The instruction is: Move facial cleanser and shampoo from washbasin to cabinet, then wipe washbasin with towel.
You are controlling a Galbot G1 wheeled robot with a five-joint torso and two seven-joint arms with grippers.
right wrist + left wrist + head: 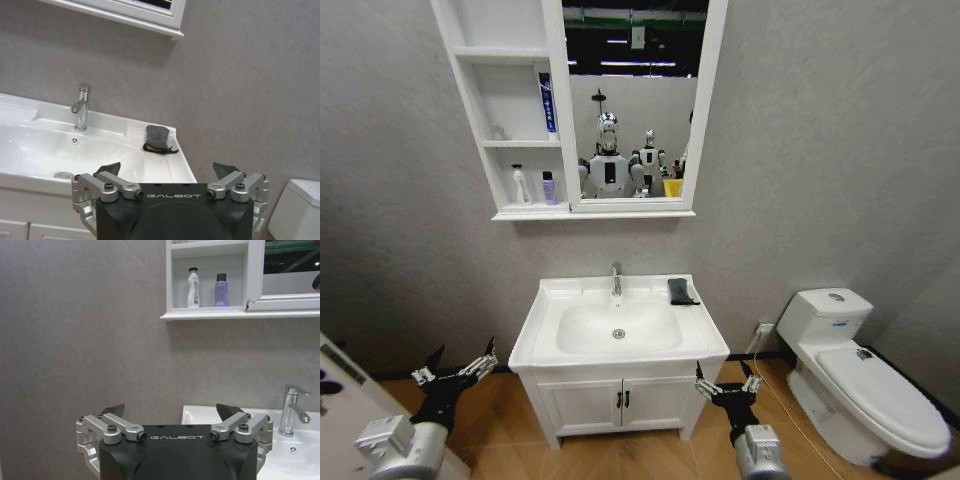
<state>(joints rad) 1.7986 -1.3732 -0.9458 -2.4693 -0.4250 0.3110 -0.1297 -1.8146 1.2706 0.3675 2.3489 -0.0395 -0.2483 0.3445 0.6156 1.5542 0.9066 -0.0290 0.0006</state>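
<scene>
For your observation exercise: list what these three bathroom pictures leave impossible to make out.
- Labels on the white bottle and purple bottle on the cabinet shelf: too small to read in the head and left wrist views.
- Cabinet's upper shelves: cut off by the left wrist view's edge.
- Small item on the middle shelf: too small to identify.
- Towel underside: hidden against the washbasin.

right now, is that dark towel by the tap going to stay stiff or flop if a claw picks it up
Probably flop: the towel is a soft folded cloth with a loose strap trailing off one corner. It looks light, so it should lift easily. Lying on the basin's glossy rim, it would likely slide when pushed, not roll.
</scene>
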